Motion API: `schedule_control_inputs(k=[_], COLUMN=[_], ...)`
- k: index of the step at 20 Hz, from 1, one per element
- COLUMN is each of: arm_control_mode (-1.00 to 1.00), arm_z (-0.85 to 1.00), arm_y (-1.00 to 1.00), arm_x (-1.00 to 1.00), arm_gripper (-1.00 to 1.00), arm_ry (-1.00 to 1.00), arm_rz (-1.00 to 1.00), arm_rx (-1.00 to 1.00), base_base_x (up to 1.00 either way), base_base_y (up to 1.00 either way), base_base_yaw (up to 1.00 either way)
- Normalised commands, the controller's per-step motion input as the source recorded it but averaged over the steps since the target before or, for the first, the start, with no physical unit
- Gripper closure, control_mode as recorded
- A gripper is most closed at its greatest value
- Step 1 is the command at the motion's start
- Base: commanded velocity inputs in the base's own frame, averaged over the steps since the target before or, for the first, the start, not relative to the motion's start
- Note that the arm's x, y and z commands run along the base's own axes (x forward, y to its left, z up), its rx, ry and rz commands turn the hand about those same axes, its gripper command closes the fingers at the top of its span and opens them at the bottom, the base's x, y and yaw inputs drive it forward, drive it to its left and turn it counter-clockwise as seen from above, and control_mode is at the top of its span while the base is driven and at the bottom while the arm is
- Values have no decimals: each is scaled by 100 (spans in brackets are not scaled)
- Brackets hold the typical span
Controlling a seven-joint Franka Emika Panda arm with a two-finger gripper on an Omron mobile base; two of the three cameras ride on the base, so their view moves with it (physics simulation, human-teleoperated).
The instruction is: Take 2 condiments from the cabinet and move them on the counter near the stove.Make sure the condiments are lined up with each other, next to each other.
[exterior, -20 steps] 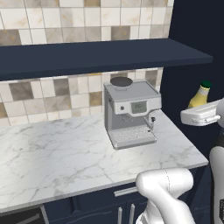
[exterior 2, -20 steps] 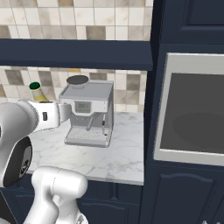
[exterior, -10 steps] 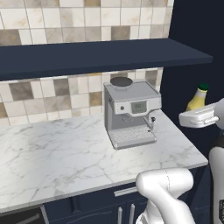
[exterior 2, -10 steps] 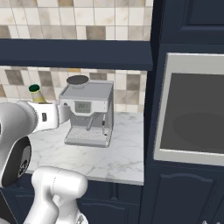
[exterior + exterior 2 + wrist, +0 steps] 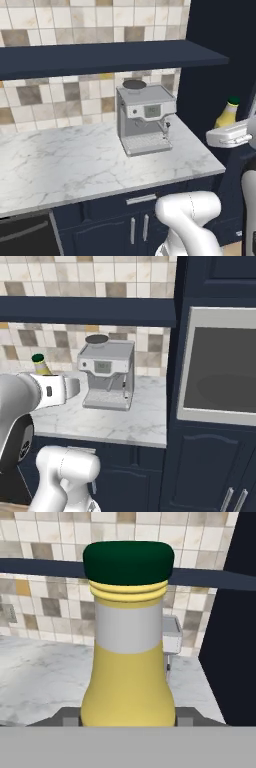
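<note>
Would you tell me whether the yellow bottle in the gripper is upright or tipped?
Upright. The yellow bottle stands between the gripper fingers with its green cap on top, base down; the left base view shows likewise.

A silver espresso machine (image 5: 145, 118) stands upright against the beige and brown tiled backsplash (image 5: 60, 97). To its right, a built-in wall oven (image 5: 220, 373) sits in tall navy cabinetry (image 5: 215, 466).

The yellow bottle (image 5: 128, 677) looks like smooth matt plastic, with a dark green cap (image 5: 128, 562) of the same finish. The bench (image 5: 75, 165) is polished white marble with grey veins. The coffee machine (image 5: 145, 120) looks like brushed metal.
</note>
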Motion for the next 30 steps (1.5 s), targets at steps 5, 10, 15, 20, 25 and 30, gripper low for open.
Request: schedule_control_inputs(k=[5,10,15,20,25,30], arm_control_mode=[100,100,100,100,100,100], arm_z=[0,0,0,0,0,0], arm_y=[0,0,0,0,0,0], arm_x=[0,0,0,0,0,0], arm_gripper=[100,100,100,100,100,100], arm_ry=[0,0,0,0,0,0], arm_rz=[0,0,0,0,0,0], arm_rx=[0,0,0,0,0,0], base_base_x=[-94,-49,-39,-61,-45,57], base_base_y=[47,54,63,61,68,74], base_base_yaw=[52,85,95,93,68,24])
